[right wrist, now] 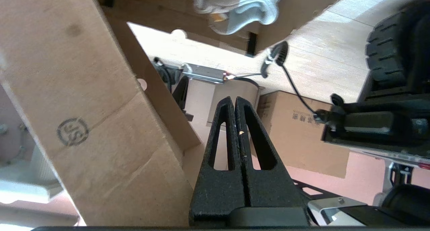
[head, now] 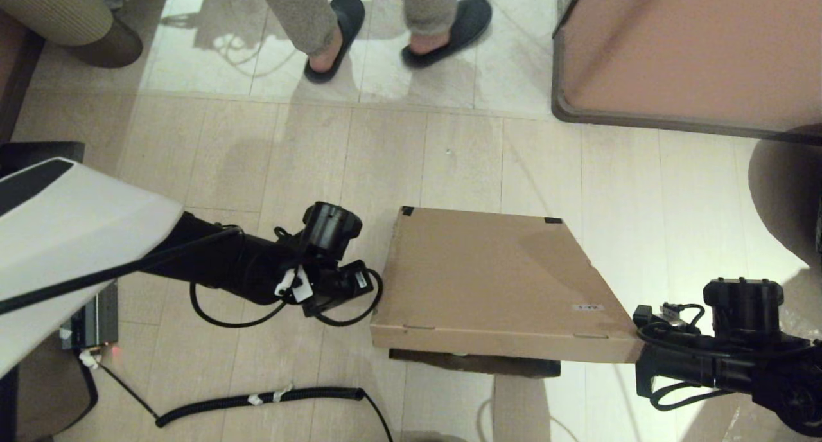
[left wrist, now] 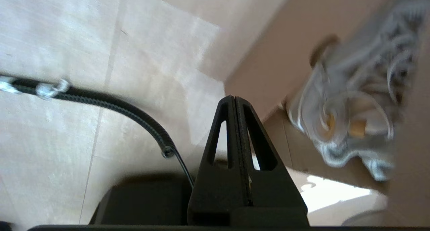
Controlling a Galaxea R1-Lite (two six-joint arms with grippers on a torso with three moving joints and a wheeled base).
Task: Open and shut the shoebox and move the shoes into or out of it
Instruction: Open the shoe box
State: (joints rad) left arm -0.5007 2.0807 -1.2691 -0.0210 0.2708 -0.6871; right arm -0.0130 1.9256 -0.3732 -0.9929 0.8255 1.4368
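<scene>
The brown cardboard shoebox lid (head: 488, 281) is tilted up at its near edge, with the darker box base (head: 475, 363) showing below it. My left gripper (head: 371, 286) is shut with nothing in it at the lid's left side; in the left wrist view its shut fingers (left wrist: 234, 100) point past the box wall (left wrist: 268, 66). White and grey sneakers (left wrist: 356, 117) lie inside. My right gripper (head: 642, 323) is shut and empty at the lid's near right corner. Its tips (right wrist: 234, 100) are beside the lid's underside (right wrist: 84, 123), and a sneaker (right wrist: 238, 6) shows in the box.
A person in dark slippers (head: 398, 31) stands beyond the box. A large pinkish-brown panel (head: 693, 50) fills the far right. A coiled black cable (head: 257, 400) lies on the floor near my base, beside a small grey device (head: 90, 326).
</scene>
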